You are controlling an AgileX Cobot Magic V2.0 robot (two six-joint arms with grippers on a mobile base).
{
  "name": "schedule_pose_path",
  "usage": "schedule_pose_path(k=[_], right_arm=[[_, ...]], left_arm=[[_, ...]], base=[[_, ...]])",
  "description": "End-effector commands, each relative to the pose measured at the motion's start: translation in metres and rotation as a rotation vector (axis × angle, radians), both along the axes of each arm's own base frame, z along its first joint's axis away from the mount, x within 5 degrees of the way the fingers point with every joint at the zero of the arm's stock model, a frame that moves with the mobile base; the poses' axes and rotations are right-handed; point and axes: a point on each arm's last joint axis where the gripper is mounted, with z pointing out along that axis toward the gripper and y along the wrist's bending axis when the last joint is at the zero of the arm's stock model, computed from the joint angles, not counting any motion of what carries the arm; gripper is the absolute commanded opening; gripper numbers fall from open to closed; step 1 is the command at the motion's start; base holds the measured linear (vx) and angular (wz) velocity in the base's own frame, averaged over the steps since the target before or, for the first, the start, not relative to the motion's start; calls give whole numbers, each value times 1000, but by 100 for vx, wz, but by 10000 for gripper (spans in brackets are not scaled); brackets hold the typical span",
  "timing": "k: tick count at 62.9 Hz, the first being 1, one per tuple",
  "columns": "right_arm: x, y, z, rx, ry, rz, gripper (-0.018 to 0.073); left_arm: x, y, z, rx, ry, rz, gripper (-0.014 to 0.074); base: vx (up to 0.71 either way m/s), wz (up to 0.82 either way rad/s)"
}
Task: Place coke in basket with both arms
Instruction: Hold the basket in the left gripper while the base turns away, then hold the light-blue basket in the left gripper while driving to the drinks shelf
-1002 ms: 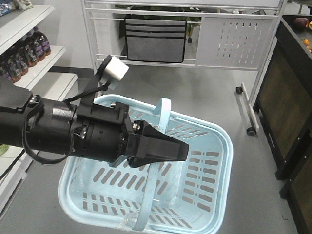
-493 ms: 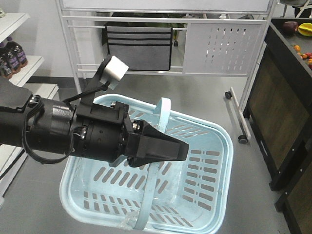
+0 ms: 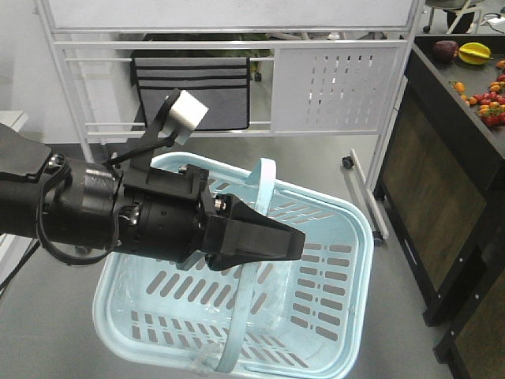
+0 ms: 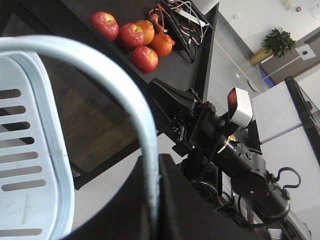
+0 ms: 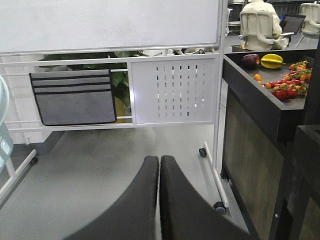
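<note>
My left arm (image 3: 87,209) comes in from 9 o'clock in the front view and points to 3 o'clock. My left end effector (image 3: 288,242) is over the middle of the basket (image 3: 357,237). The basket is light blue with slots in its sides. It fills the low part of the view, from 6 o'clock up to the center. Its thin handle (image 3: 266,180) stands up in an arch from the far rim to the near rim.

In my left wrist view the handle curves down and goes in between my two dark fingers (image 4: 185,210). They are squeezed tight on it. I cannot tell if the basket touches the gray floor (image 3: 316,166) or hangs above it.

A white block (image 3: 189,110) sits on a bracket on top of my left arm, at 11 o'clock.

My right end effector (image 5: 159,161) points out over the floor. Its two fingers are pushed together. My right arm (image 4: 235,150) shows at 3 o'clock in the left wrist view.

Behind the basket, at 12 o'clock in the front view, stands a white rack (image 3: 335,87) on small wheels. A gray bag (image 3: 193,87) with pockets hangs on it. At 2 o'clock is a dark counter (image 3: 442,83) with fruit (image 3: 479,53) on it. In the left wrist view, red apples (image 4: 131,34) and oranges (image 4: 161,44) lie on a dark counter at 12 o'clock, just beside some wires (image 4: 180,15).
</note>
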Motion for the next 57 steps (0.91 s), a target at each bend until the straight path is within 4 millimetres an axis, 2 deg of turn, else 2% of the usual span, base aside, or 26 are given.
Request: schedule_pose_path(k=[1,32,57], right_arm=[[-1,0,5,-18,-85,2,-5],[-1,0,5,-18,-85,2,-5],[-1,0,5,-18,-85,2,-5]], left_arm=[[-8,1,24,-96,-29,-2,-6],[-8,1,24,-96,-29,-2,-6],[-8,1,24,-96,-29,-2,-6]], base=[[24,-16],[23,-12],[22,4]])
